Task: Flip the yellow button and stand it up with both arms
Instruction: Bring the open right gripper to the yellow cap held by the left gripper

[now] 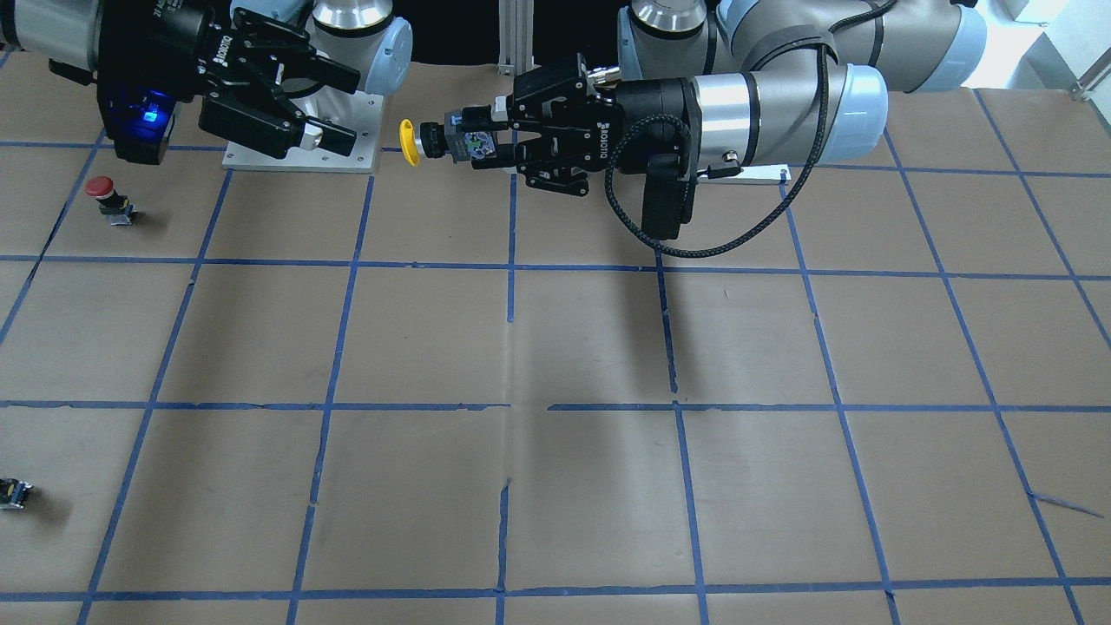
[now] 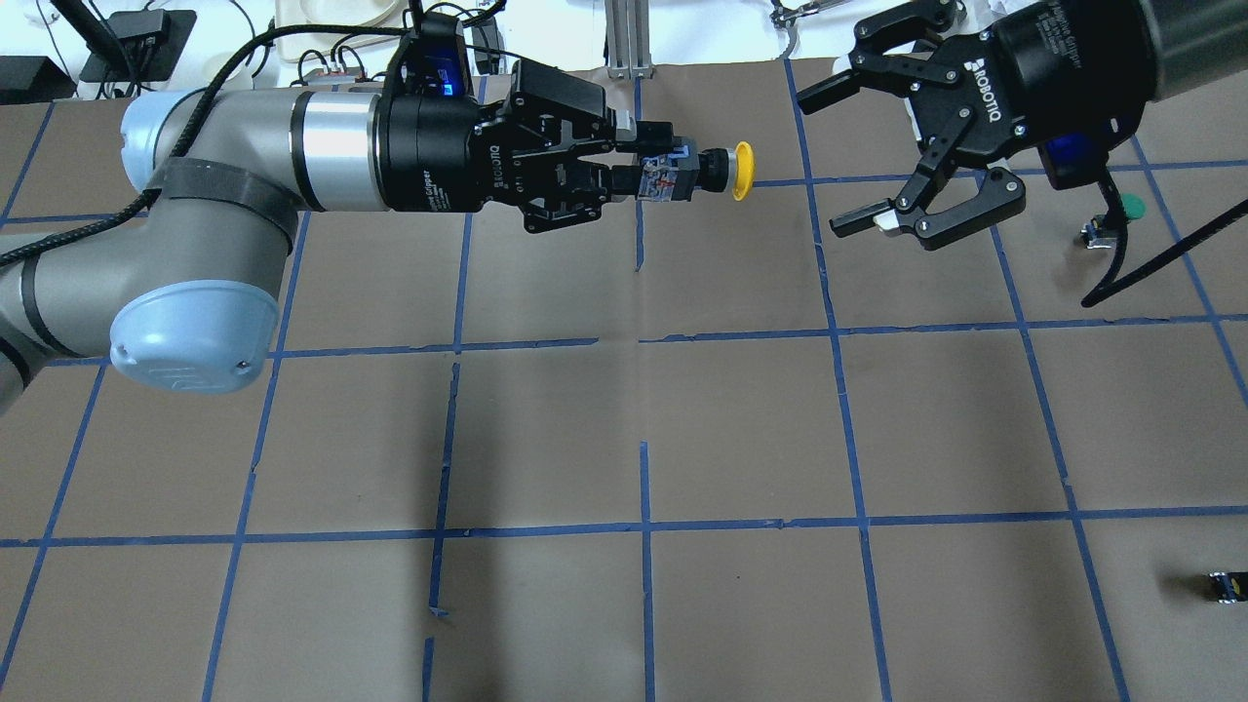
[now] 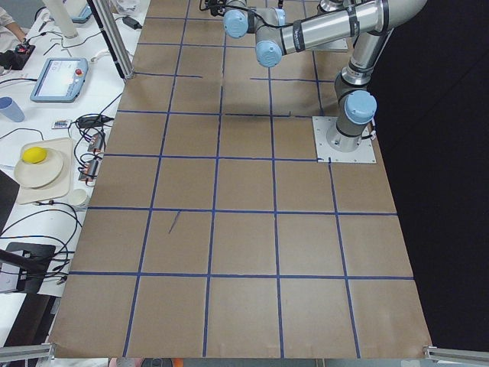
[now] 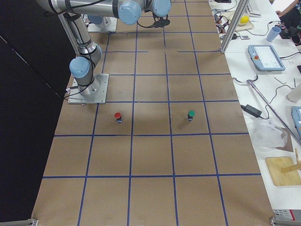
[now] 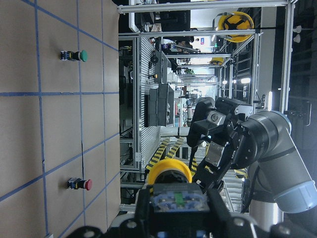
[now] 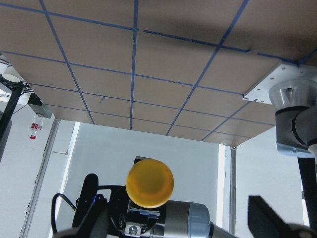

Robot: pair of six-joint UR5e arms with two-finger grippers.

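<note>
My left gripper (image 2: 648,156) is shut on the grey-black base of the yellow button (image 2: 742,171) and holds it level, well above the table, with the cap pointing at my right gripper (image 2: 834,161). The right gripper is open and empty, a short gap away from the cap, with its jaws facing it. In the front view the yellow button (image 1: 406,141) sits between the left gripper (image 1: 477,141) and the right gripper (image 1: 347,108). The cap also shows in the left wrist view (image 5: 168,171) and, face-on, in the right wrist view (image 6: 149,182).
A red-capped button (image 1: 102,193) and a green-capped button (image 2: 1121,210) stand on the table on the robot's right side. The small dark base of the green-capped button shows at the front view's left edge. The arms' base plates (image 1: 347,156) are bolted at the robot's side.
</note>
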